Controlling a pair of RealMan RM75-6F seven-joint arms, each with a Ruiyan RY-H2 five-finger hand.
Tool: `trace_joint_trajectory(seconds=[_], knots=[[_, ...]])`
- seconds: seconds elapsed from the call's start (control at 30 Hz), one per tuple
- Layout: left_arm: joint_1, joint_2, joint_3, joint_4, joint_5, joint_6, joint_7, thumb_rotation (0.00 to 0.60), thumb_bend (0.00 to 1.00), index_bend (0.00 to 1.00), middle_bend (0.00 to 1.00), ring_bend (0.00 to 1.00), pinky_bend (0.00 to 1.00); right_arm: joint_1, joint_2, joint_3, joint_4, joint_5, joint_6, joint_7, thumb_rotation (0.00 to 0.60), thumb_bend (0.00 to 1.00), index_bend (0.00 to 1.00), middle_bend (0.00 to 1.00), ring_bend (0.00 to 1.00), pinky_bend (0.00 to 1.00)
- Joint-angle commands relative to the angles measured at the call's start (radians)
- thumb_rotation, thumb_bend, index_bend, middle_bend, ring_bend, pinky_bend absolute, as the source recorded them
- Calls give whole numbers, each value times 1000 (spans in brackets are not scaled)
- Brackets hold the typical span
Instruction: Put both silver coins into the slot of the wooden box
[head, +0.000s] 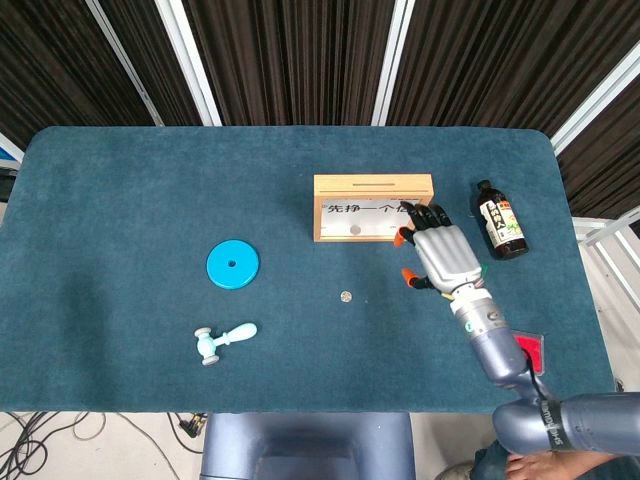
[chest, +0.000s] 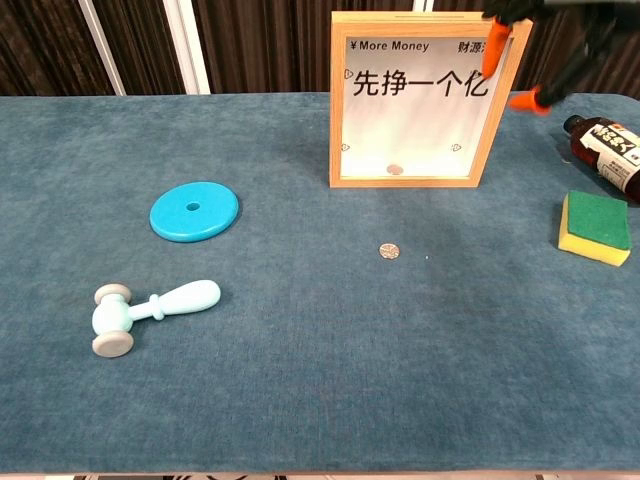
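The wooden box (head: 373, 207) stands upright at mid-table, its slot (head: 375, 183) on the top edge. Through its clear front (chest: 415, 110) one silver coin (chest: 395, 169) shows lying at the bottom. Another silver coin (head: 346, 296) lies flat on the cloth in front of the box (chest: 388, 251). My right hand (head: 440, 255) hovers just right of and in front of the box, fingers spread, holding nothing. One of its orange fingertips (chest: 493, 58) shows in the chest view by the box's upper right corner. My left hand appears in neither view.
At left lie a blue disc (head: 232, 265) and a pale blue toy hammer (head: 222, 340). To the right of the box are a dark bottle (head: 499, 222) and a yellow-green sponge (chest: 594, 224). A red object (head: 530, 350) sits near the front right edge.
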Motion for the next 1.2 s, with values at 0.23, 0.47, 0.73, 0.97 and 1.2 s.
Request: trace_joint_trajectory(seconds=[0.23,0.47,0.73,0.97,1.2], knots=[[1,10,8,-4,21,-9,-27,600,37,0,0,0,0,-154,-153,36,5,-45,157,-194,600,382,383,0,0,0],[-1,19,22,-12,58,-17,-55,600,38,0,0,0,0,-259,-256,42,39,-91,205,-249,600,381,372,0,0,0],[3,28,38,-15,102,-15,-91,600,37,0,0,0,0,-349,-367,52,155,-169,176,-230,600,381,360,0,0,0],[6,35,43,-22,117,-7,-99,600,37,0,0,0,0,-382,-442,97,281,-221,127,-233,600,381,350,0,0,0],[5,33,47,-18,121,-9,-98,600,37,0,0,0,0,-416,-503,149,337,-233,92,-233,600,381,350,0,0,0]])
